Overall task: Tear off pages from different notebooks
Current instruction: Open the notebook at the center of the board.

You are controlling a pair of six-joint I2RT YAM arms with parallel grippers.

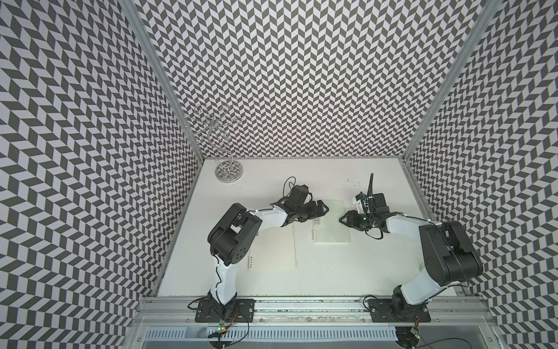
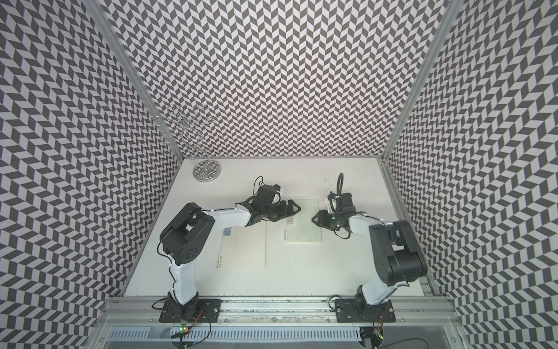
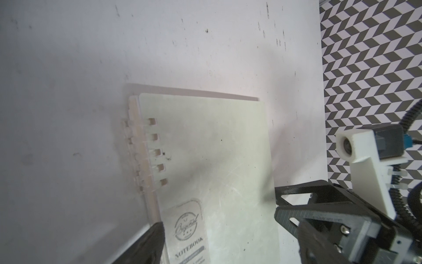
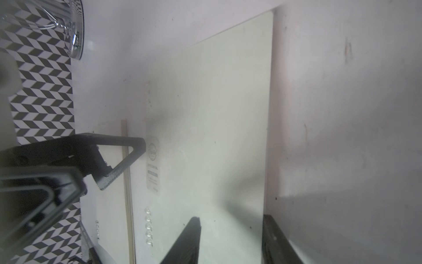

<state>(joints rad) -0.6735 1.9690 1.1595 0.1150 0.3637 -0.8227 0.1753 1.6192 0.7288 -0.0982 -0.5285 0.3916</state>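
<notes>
The smaller greenish notebook (image 1: 332, 226) (image 2: 305, 226) lies shut on the white table between my two grippers. My left gripper (image 1: 326, 208) (image 3: 230, 246) is open wide low over its labelled cover (image 3: 205, 160), near the ring spine. My right gripper (image 1: 341, 218) (image 4: 231, 233) is open, with one finger (image 4: 189, 237) over the cover and the other (image 4: 276, 240) at the notebook's free edge. The pages show only as a cream strip (image 3: 143, 164) at the rings. The larger notebook (image 1: 274, 241) (image 2: 244, 247) lies flat, partly under my left arm.
A silver wire stand (image 1: 228, 173) (image 2: 206, 173) is at the back left corner of the table. Patterned walls close in the left, back and right sides. An aluminium rail (image 1: 302, 305) carrying both arm bases runs along the front.
</notes>
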